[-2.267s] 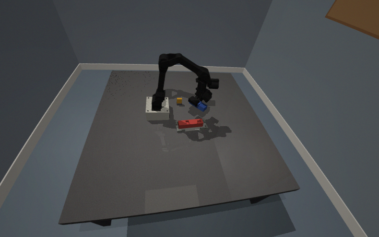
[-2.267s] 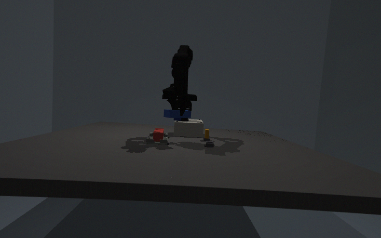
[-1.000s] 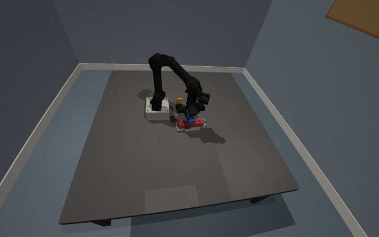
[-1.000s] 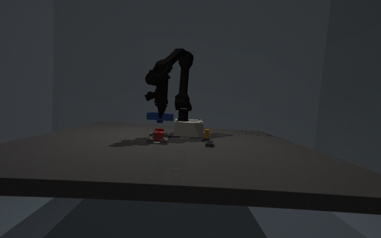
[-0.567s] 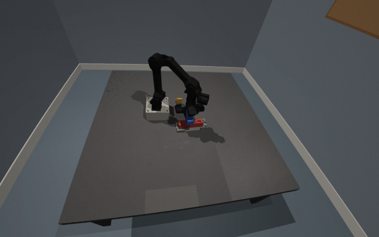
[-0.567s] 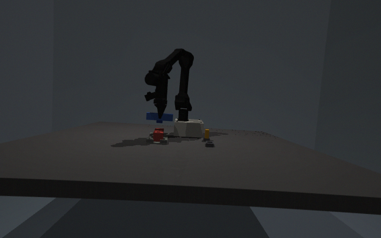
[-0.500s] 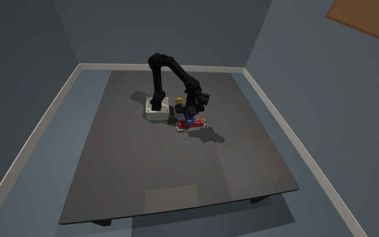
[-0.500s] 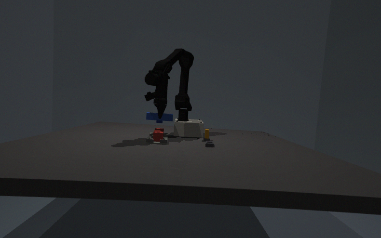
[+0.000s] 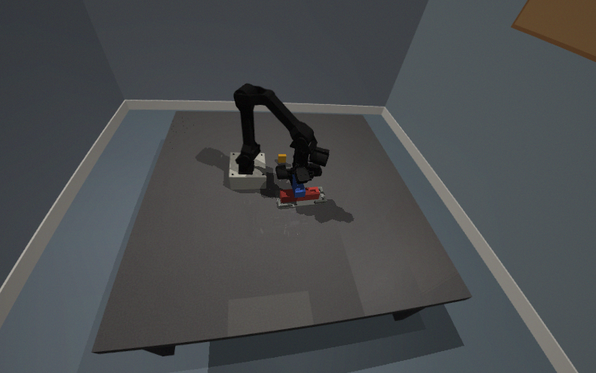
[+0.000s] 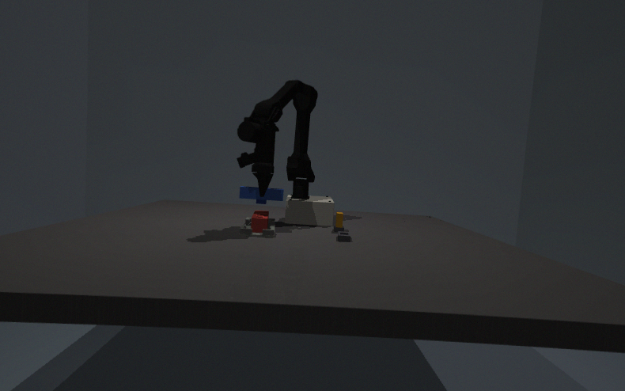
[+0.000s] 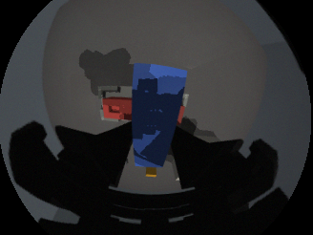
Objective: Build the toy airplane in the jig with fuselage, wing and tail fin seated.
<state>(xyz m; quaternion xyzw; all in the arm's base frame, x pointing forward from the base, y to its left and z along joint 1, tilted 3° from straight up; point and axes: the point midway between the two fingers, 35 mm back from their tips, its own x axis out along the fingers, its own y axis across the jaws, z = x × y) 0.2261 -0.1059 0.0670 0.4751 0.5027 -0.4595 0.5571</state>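
Gripper (image 9: 299, 179) (image 10: 262, 193) (image 11: 153, 124) about half open, clamped on the blue wing (image 9: 299, 192) (image 10: 274, 194) (image 11: 158, 96); in the top view, over the red fuselage (image 9: 287, 196) (image 10: 259, 224) (image 11: 114, 110) in the grey cradle (image 9: 287, 205) (image 10: 271, 232) (image 11: 185, 99). In the exterior view, wing raised clear of the fuselage, tab downward; orange tail fin (image 9: 282, 158) (image 10: 339, 219) (image 11: 151, 172) upright, well apart. In the wrist view, wing between both fingers, partly hiding the fuselage.

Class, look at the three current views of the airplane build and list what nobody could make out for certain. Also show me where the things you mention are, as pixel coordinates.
- Wing socket in the red fuselage (image 9: 287, 196) (image 10: 259, 222) (image 11: 116, 109): in the wrist view, the blue wing (image 9: 299, 192) (image 10: 274, 194) (image 11: 157, 105) covers it.
- Wing's tab: wrist view, hidden beneath the wing.
- Yellow tail fin's (image 9: 282, 158) (image 10: 339, 219) (image 11: 151, 172) tab: too small in the top and exterior views; mostly behind the wing in the wrist view.
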